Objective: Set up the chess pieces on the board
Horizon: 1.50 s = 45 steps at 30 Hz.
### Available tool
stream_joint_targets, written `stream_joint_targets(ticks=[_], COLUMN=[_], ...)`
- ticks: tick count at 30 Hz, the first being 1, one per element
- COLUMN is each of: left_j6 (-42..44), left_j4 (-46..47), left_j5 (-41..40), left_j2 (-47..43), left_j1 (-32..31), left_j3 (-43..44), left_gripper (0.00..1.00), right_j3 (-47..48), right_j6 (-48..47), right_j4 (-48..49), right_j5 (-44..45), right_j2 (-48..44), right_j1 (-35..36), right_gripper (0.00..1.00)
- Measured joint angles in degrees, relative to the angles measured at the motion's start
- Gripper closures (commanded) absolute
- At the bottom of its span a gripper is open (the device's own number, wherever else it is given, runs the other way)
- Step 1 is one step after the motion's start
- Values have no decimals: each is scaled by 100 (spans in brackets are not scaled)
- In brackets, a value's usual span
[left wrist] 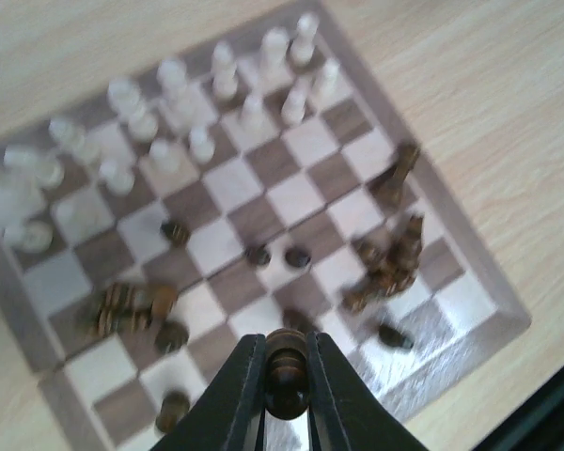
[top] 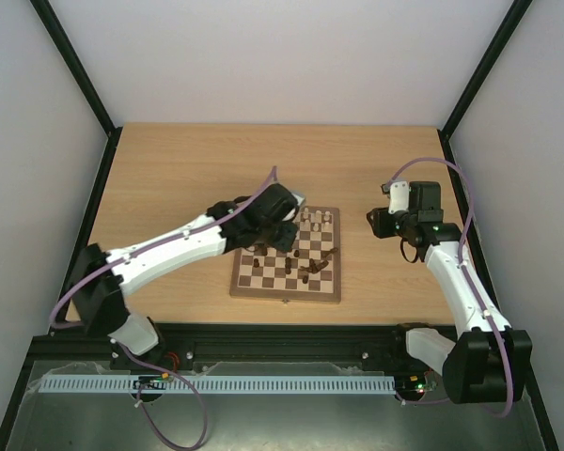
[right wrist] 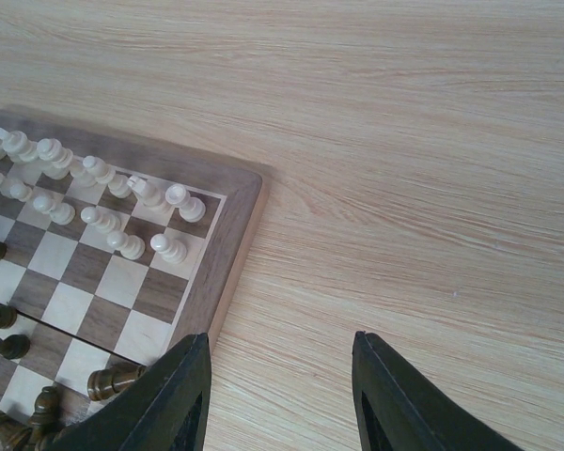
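Clamped upright in the left claw (left wrist: 286,376) is a dark piece (left wrist: 286,368), above the board's (left wrist: 470,282) middle, where dark pieces lie toppled. Its home rows lie closer to the near edge. Right claw (right wrist: 280,395) hangs open over the table (right wrist: 432,188), farther off.

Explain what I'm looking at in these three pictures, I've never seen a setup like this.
Two robot arms are bolted at the near edge of a wooden table. One picture looks down from above; the other two come from cameras on each arm's wrist. On the table lies a chessboard. Cream pieces stand in rows at one side; dark pieces are scattered, several lying down. The left gripper is shut on a dark piece above the board. The right gripper hangs open and empty over bare table beside the board's corner.
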Motion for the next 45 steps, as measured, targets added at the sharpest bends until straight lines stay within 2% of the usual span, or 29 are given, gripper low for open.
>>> stream_joint_targets(ticks=[6,14,41,45], left_j6=[-337,-662,-612,-588], left_j4=[-389,-584,-125,-118], left_j5=[4,0,131,129], left_j2=[-649,-745,-173,-133], left_j1=[81,361,614,629], left_j3=[-977,-1843,-2194,-2234], left_gripper=[91,90,87,82], right_j3=[-2,0,0,0], right_j6=[-17,-22,-66,-85], right_j4=[0,0,0,0], right_j5=[-22,-20,-20,-20], right_j2=[127,151,201,203], right_j1=[0,0,0,0], right_gripper=[58,57,58,57])
